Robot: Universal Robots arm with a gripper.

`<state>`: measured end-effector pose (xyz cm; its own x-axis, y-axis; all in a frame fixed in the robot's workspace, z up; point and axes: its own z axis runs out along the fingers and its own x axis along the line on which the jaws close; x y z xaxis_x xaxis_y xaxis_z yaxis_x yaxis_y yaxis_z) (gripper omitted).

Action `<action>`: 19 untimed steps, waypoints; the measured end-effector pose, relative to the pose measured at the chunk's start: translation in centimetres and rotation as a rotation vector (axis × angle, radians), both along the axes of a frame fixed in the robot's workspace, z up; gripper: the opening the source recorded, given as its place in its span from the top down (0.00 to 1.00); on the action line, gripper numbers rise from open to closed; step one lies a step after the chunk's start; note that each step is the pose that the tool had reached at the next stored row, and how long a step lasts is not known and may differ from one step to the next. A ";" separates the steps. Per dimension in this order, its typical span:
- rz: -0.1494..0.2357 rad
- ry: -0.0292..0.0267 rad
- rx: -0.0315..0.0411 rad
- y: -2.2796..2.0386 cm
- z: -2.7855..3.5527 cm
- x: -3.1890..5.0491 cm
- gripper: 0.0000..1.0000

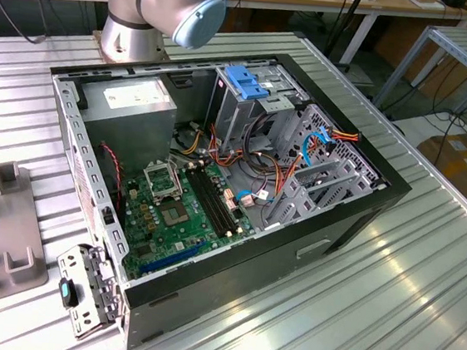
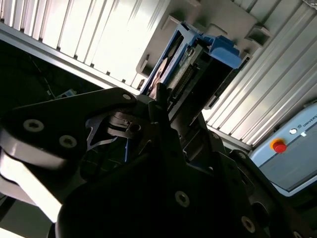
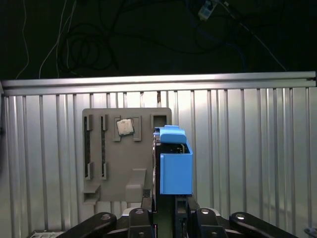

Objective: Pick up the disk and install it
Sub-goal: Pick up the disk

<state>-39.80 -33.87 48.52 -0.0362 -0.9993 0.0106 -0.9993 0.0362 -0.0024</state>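
Blue rails flank the disk point(image 3: 174, 163), which stands on edge with the claw point(image 3: 166, 203) pinching its sides, in the air above the ribbed metal table point(image 3: 247, 158) with its grey tray. The first wrist view shows a chip point(image 3: 124, 126) on that tray. The exterior view shows the open computer case point(image 1: 231, 279) and the arm's base point(image 1: 137, 14).

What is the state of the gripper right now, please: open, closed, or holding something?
Gripper: closed, holding the disk on edge.
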 end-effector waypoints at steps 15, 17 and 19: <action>0.000 0.0000 0.0000 0.03 0.00 2.15 0.65; 0.000 0.0001 0.0000 0.03 0.00 2.51 0.65; 0.000 0.0000 0.0001 0.04 0.00 2.75 0.65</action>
